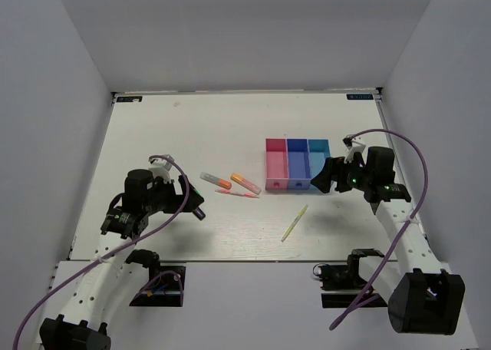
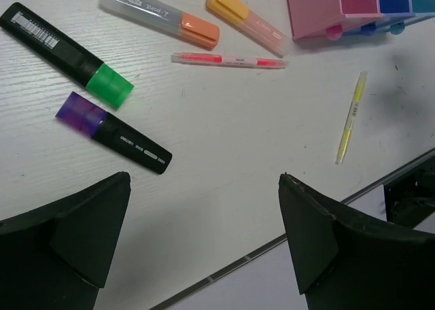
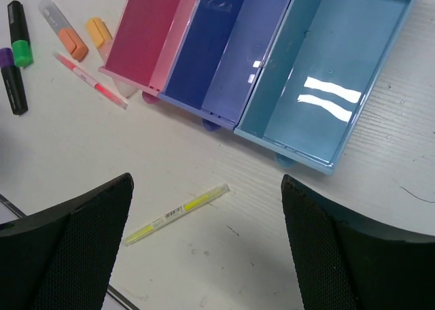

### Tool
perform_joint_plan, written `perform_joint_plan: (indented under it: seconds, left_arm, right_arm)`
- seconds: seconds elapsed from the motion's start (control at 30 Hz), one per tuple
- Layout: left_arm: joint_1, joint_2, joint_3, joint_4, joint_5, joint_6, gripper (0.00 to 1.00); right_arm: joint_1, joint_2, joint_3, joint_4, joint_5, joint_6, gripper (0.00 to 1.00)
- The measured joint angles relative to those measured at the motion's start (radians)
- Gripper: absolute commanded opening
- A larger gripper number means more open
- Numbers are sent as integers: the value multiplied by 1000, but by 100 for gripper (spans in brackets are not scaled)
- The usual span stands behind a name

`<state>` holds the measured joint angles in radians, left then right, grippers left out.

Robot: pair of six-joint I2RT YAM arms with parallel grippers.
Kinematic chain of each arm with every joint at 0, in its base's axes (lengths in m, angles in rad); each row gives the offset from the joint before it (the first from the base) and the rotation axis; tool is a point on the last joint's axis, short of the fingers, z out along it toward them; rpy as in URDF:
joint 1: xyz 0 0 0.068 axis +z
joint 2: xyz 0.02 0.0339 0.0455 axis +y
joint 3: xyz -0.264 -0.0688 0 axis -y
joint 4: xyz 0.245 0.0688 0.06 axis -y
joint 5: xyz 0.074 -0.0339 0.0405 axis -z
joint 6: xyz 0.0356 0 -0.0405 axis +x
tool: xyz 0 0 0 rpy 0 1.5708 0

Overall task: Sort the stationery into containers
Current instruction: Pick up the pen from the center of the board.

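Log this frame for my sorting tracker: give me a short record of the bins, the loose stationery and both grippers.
bins: pink bin, blue-purple bin, cyan bin, joined in a row, all empty
loose on table: black-green marker, purple marker, orange-capped highlighter, yellow-capped highlighter, thin pink pen, pale-yellow pen
sorted so far: none
left gripper: open, empty
right gripper: open, empty, near the bins

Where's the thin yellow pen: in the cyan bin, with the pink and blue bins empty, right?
The thin yellow pen lies on the table, outside the cyan bin, not in it; the right wrist view shows this. The pink bin and blue bin are empty.
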<state>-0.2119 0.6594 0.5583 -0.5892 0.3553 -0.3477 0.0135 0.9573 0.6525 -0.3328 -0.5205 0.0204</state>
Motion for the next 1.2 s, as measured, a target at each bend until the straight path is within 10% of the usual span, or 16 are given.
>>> perform_joint_plan:
  seconds: [0.3, 0.4, 0.47, 0.5, 0.53, 0.6, 0.7, 0.77, 1.0, 1.2]
  left_arm:
    - [0, 0, 0, 0, 31, 0, 96]
    - [0, 3, 0, 0, 32, -1, 35]
    - [0, 14, 0, 1, 32, -10, 0]
    - [0, 26, 0, 0, 32, -11, 0]
    - [0, 42, 0, -2, 26, -6, 0]
    - [0, 89, 2, -13, 11, -5, 53]
    - [0, 169, 15, -47, -42, -23, 72]
    - [0, 224, 35, -78, -87, -43, 74]
    - [0, 438, 183, -167, -256, -130, 50]
    - [1, 709, 421, -193, -377, -200, 49]
  right_arm:
    - [-32, 0, 0, 1, -9, -2, 90]
    - [-34, 0, 0, -6, -39, -56, 90]
    - [-35, 2, 0, -24, -103, -140, 38]
    - [-35, 4, 1, -34, -131, -159, 1]
    - [-32, 12, 4, -51, -166, -201, 0]
    - [-16, 32, 19, -90, -205, -227, 1]
    - [18, 47, 40, -113, -216, -257, 58]
    - [42, 52, 52, -120, -211, -282, 77]
    - [113, 83, 98, -132, -143, -313, 70]
    - [127, 81, 110, -132, -97, -312, 70]
